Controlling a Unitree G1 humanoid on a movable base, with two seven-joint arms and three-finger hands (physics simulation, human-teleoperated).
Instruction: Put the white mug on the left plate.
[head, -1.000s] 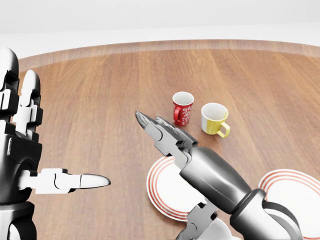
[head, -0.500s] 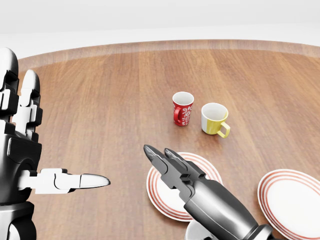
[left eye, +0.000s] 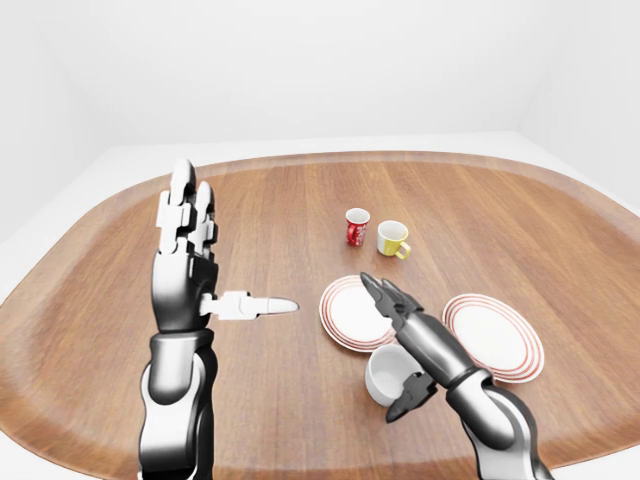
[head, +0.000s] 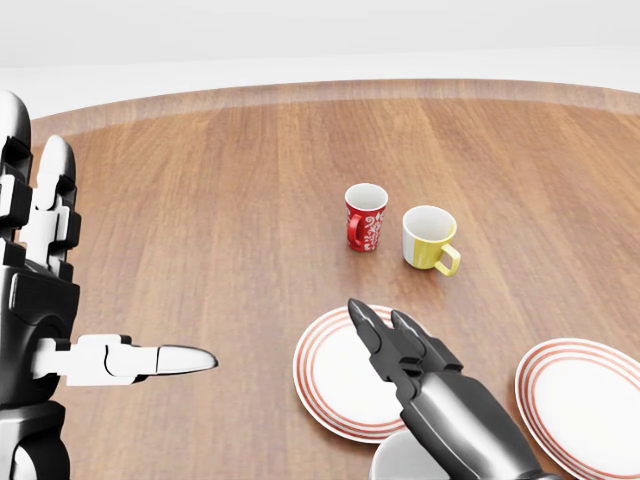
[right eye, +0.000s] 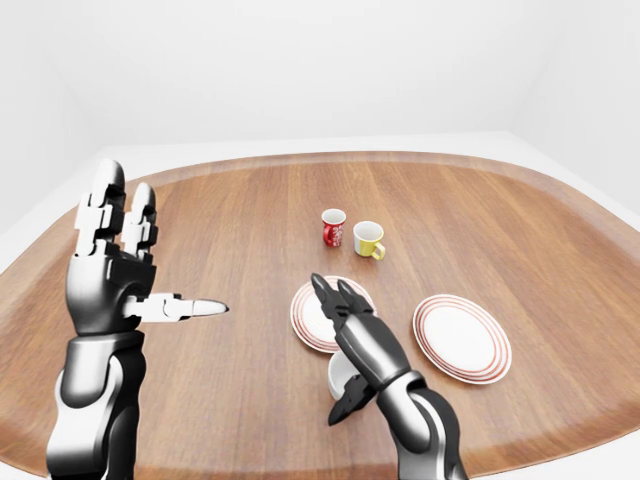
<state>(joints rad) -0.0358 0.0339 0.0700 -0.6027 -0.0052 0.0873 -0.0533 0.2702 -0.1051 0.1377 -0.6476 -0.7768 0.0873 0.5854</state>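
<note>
The white mug stands upright on the wooden table, just below the left plate in the left-eye view; only its rim shows at the bottom of the head view. The left plate is white with red rings and holds nothing. My right hand is open. Its fingers reach over the plate's upper right rim and its thumb hangs at the mug's lower right, not closed on it. My left hand is open and empty, held upright well left of the plate.
A second red-ringed plate lies to the right of my right arm. A red patterned mug and a yellow-and-white mug stand side by side above the left plate. The table's rounded edge runs along the top of the view.
My right hand has drawn back down the head view, from near the red mug to over the left plate's upper rim. The left hand has barely moved.
</note>
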